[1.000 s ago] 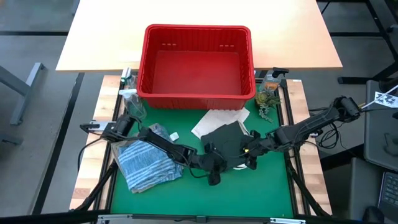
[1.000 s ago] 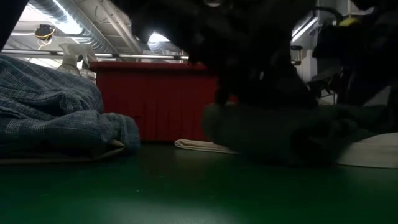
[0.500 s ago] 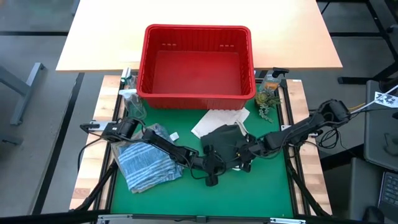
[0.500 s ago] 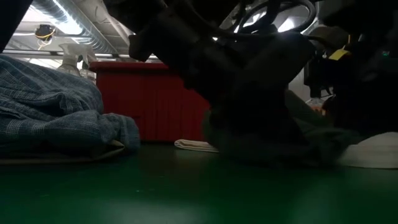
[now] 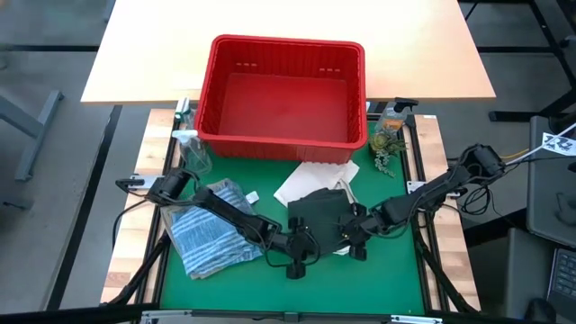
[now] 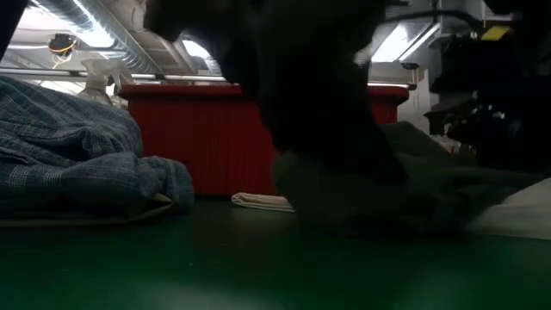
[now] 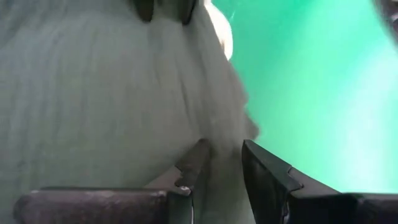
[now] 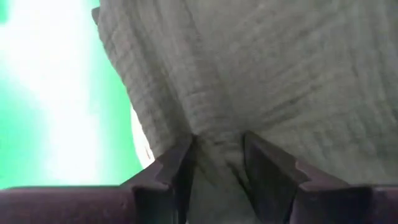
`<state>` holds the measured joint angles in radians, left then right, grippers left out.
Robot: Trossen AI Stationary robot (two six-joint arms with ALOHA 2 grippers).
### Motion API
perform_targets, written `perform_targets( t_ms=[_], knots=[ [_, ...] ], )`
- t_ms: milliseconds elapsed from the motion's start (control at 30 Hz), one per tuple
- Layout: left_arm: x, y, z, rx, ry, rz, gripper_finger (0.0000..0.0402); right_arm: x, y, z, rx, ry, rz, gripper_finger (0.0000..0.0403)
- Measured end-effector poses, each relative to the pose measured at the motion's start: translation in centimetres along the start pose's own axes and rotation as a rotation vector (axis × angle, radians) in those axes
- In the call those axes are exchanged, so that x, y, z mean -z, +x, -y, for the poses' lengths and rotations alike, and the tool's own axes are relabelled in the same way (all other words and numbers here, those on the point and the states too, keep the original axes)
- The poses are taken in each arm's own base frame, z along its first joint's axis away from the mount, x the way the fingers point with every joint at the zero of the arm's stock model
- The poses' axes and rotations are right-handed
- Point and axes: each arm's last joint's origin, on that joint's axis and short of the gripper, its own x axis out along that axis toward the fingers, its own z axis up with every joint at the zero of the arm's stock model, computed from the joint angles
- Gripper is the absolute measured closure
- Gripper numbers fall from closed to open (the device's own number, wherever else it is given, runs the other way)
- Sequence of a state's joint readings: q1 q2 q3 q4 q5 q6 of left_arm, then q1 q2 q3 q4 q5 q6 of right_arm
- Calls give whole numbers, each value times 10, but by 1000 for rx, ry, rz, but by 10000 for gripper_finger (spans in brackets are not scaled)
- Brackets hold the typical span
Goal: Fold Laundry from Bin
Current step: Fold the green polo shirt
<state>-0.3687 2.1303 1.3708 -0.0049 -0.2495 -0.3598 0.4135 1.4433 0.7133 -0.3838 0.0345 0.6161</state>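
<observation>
Working on the dark green garment (image 5: pixel 319 211), lying on the green tabletop (image 5: pixel 360 279) just in front of the red bin (image 5: pixel 282 90). Handling its near edge with both hands, most likely to lift or drag that edge over for a fold. Gripping at one near corner with the left hand (image 5: pixel 299 245), fingers nearly closed with a fold of the cloth between them, as shown in the left wrist view (image 7: pixel 217 163). Straddling the other near corner with the right hand (image 5: pixel 353 236), fingers only part open around a ridge of the same cloth (image 8: pixel 217 149). Working at two spots probably to keep the edge straight and stop the cloth from bunching.

Sitting partly on a white cloth (image 5: pixel 310 175), between the garment and the bin. Resting in a heap to the garment's left, the blue-white striped shirt (image 5: pixel 211 229), out of the way. Standing with nothing visible inside, the bin.
</observation>
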Motion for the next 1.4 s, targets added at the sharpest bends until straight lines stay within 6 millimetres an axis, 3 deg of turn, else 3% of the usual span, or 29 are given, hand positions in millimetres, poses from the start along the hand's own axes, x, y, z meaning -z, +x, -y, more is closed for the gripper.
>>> perform_targets(
  t_ms=[333,500,667,833,1100,1400],
  knots=[
    [-27,-31,-3,-22,-28,75,310,-30,-44,-15,178,-136,-47,260],
    [-38,-36,-17,-79,-57,118,310,-42,-60,-17,328,-230,18,260],
    [-46,-37,-34,-111,-85,127,310,-49,-65,-8,540,-280,110,260],
    [-50,-35,-52,-150,-110,118,310,-52,-57,16,598,-211,82,260],
    [-40,-30,-86,-258,-174,-39,310,-30,-20,61,536,-80,9,260],
    [-30,-23,-103,-302,-215,-132,310,-16,-1,73,469,-43,40,260]
  ],
)
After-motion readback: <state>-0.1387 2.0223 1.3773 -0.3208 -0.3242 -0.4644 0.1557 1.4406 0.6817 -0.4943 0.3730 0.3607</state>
